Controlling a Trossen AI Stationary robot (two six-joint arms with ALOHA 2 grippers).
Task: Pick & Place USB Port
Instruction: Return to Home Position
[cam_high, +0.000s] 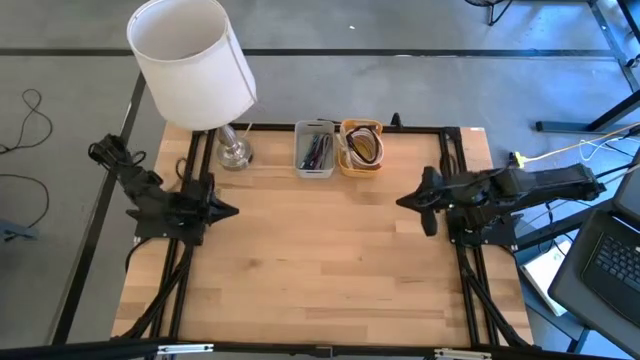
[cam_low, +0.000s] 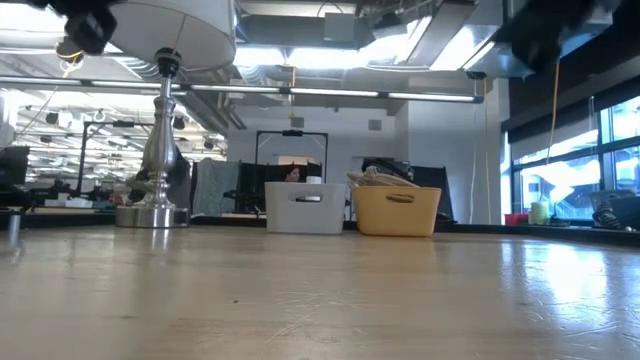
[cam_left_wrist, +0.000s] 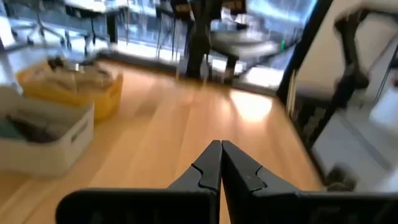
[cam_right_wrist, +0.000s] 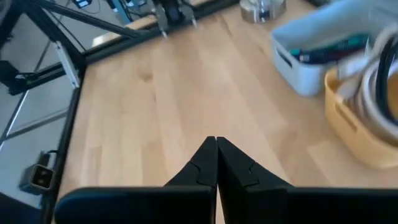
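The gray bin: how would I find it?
Find the white lamp at the table's far edge. Two small bins stand side by side beside its base. The gray bin is the one nearer the lamp; the yellow bin sits beyond it.

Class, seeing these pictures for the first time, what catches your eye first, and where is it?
A lamp with a big white shade stands at the far left corner of the table. Beside it, along the far edge, sit a gray bin holding pens and a yellow bin holding cables. The left gripper and right gripper hang shut at the table's two sides.
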